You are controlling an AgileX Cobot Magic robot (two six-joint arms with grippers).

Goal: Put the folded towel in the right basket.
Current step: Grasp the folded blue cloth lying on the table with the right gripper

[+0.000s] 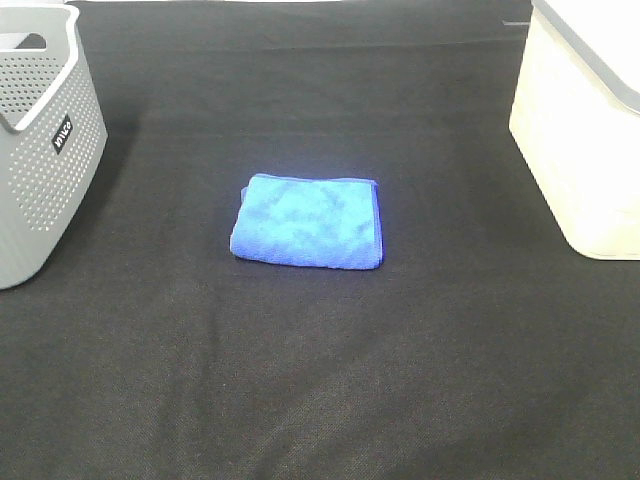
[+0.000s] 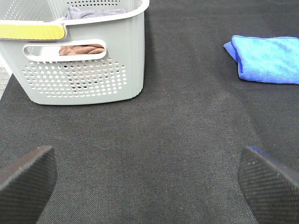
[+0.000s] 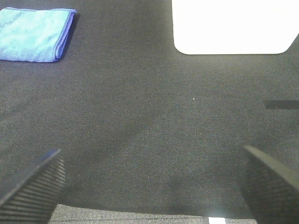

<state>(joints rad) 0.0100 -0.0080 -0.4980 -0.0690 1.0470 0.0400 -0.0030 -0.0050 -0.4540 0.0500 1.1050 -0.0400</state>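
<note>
Left wrist view alone looks into the grey left basket [image 2: 84,79], where a brown cloth [image 2: 81,49] shows through the handle slot; from the exterior high camera its contents are hidden. The folded towel [image 1: 307,222] lies flat in the middle of the bench [image 1: 320,400], well apart from both baskets. Its long axis runs left to right, and its layered hem edge faces the white right basket [image 1: 585,140]. Over bare bench, the left gripper [image 2: 147,161] and the right gripper [image 3: 152,158] are spread wide, holding nothing.
</note>
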